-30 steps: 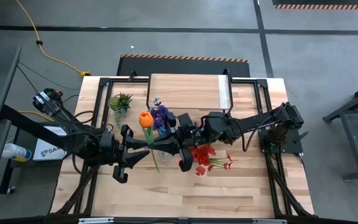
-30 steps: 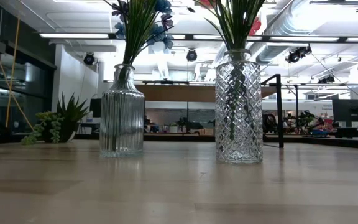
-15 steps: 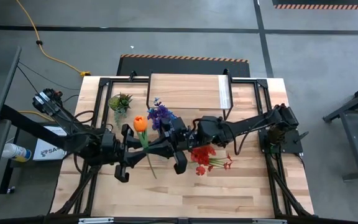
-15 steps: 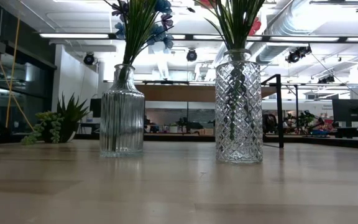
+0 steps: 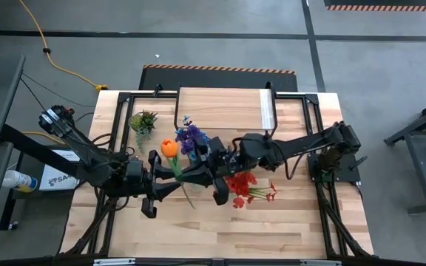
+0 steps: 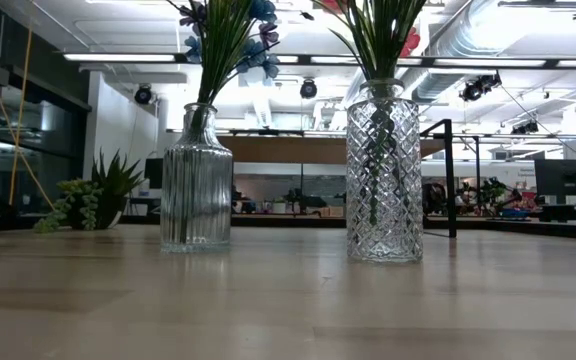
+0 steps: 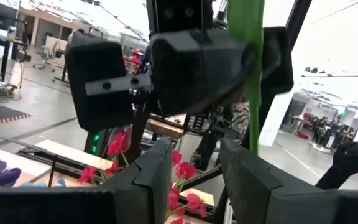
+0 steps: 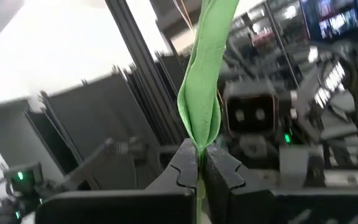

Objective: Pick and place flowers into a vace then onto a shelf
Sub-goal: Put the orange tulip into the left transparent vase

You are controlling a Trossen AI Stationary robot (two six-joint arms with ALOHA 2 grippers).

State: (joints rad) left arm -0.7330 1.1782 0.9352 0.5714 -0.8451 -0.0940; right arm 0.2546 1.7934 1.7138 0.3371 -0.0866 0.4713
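An orange flower on a long green stem hangs above the table's middle, with my right gripper shut on it. My left gripper stands open just left of it, facing the right gripper, with nothing between its fingers. Purple and blue flowers stand in a ribbed glass vase. Red flowers stand in a diamond-cut glass vase. Both vases rest on the table. The shelf stands at the table's far edge. The low view shows neither gripper. My right gripper pinches the orange flower's green stem and a leaf between its two fingers, about midway along the stem. The fingers come roughly level from the table's right and lie across the stem. The flower is lifted clear and tilted, bloom up and toward the far left.
A small green potted plant sits at the far left of the table. The two vases stand close together under both grippers. Bare planks lie along the near edge.
The orange flower in my right gripper has swayed slightly toward the table's left and settled with its bloom a little nearer the near edge. My left gripper's wrist has tipped a little. Both vases have stayed put.
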